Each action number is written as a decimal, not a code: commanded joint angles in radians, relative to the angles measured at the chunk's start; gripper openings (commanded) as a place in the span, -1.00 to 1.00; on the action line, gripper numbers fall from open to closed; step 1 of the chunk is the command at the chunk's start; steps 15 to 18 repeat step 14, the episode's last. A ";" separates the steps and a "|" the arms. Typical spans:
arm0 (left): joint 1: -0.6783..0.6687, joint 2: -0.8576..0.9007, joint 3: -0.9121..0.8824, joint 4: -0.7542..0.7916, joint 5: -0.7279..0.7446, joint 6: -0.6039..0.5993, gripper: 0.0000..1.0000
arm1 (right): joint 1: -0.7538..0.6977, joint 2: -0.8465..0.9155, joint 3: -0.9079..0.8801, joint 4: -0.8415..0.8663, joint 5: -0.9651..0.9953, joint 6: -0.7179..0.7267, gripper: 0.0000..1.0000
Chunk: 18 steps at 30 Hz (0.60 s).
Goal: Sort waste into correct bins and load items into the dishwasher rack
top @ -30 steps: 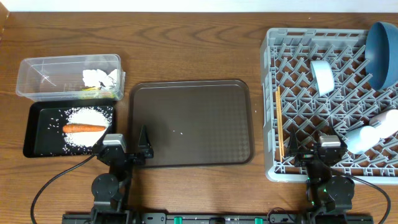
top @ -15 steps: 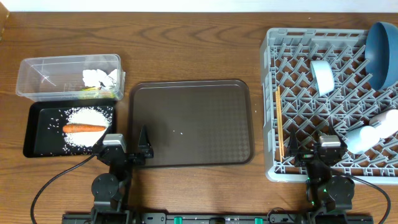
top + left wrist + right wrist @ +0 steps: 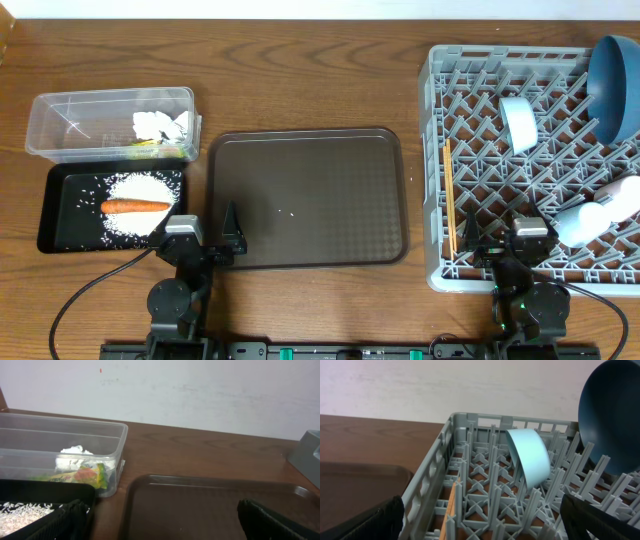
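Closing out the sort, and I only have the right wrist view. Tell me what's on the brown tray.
Observer: The brown tray is bare except for a white speck or two, likely rice.
Operator: Report the carrot.
Observer: The carrot lies on a rice pile in the black tray.
Operator: Now the left gripper.
Observer: The left gripper is open and empty, by the brown tray's near left edge.

Overhead looks down; low wrist views share tray (image 3: pixel 210 502).
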 commanded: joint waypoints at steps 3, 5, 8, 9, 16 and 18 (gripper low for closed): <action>-0.003 -0.006 -0.012 -0.047 -0.010 -0.008 0.98 | 0.009 -0.006 -0.002 -0.004 0.000 -0.013 0.98; -0.003 -0.006 -0.012 -0.047 -0.010 -0.008 0.98 | 0.009 -0.006 -0.002 -0.004 0.000 -0.013 0.99; -0.003 -0.006 -0.012 -0.047 -0.010 -0.009 0.98 | 0.009 -0.006 -0.002 -0.004 0.000 -0.013 0.99; -0.003 -0.006 -0.012 -0.047 -0.010 -0.008 0.98 | 0.009 -0.006 -0.002 -0.004 -0.001 -0.013 0.97; -0.003 -0.006 -0.012 -0.047 -0.010 -0.009 0.98 | 0.009 -0.006 -0.002 -0.004 0.000 -0.013 0.99; -0.003 -0.006 -0.012 -0.047 -0.010 -0.009 0.98 | 0.009 -0.006 -0.002 -0.004 0.000 -0.013 0.99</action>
